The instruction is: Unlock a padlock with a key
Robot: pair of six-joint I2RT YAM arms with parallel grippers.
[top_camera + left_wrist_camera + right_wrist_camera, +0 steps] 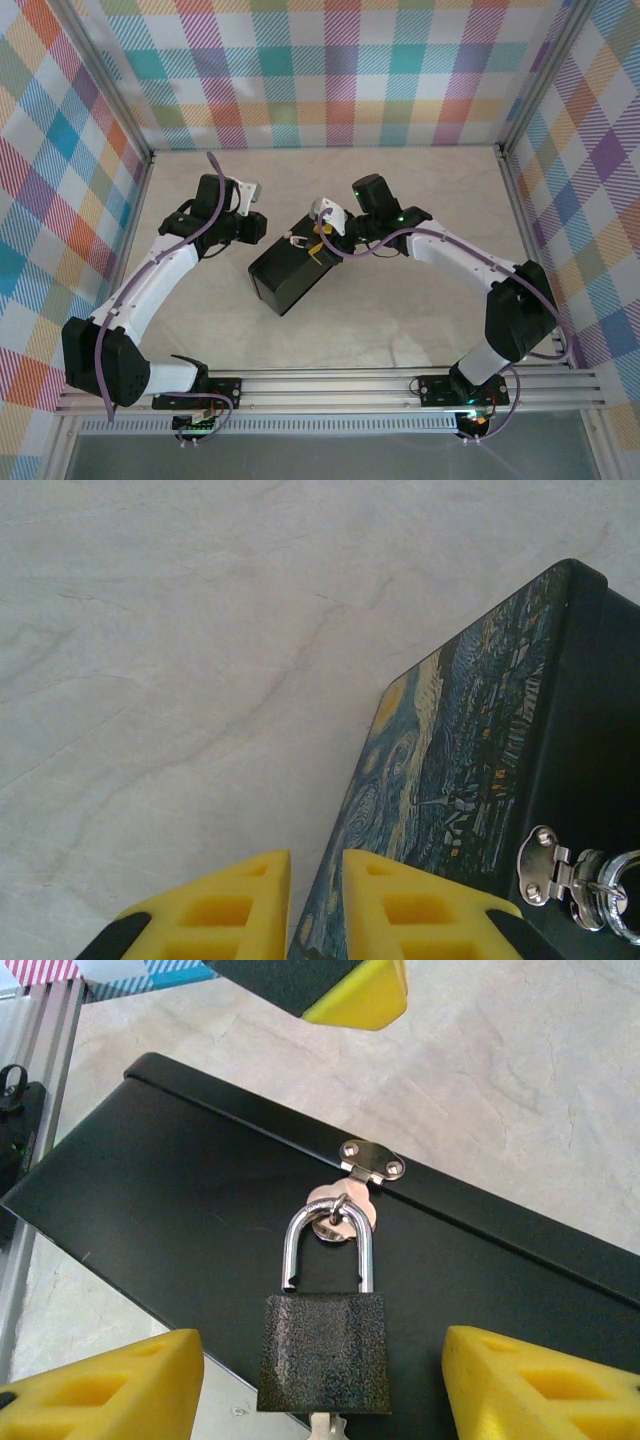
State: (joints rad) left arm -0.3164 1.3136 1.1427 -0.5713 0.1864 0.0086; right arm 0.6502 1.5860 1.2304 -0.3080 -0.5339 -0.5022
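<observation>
Flanking the padlock (pixel 325 1350) untouched, right fingers (pixel 520 1390) gape wide; left fingers (pixel 420 910) nearly meet beside the box (pixel 560 740), grip unclear.

The box (pixel 285 280) sits mid-table (pixel 420 200) between the 2 grippers: left gripper (pixel 316 885) at its left corner, right gripper (pixel 322 1388) facing its right side. There the padlock (pixel 323 1350) hangs from the hasp (pixel 372 1160), between the right fingers (pixel 535 1385) and apart from both, with the key (pixel 325 1426) under it.

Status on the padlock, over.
Right gripper open, straddling padlock. Left gripper nearly shut at box edge. Padlock hangs on hasp, shackle sprung one side, key in its base. Nothing in the way.
</observation>
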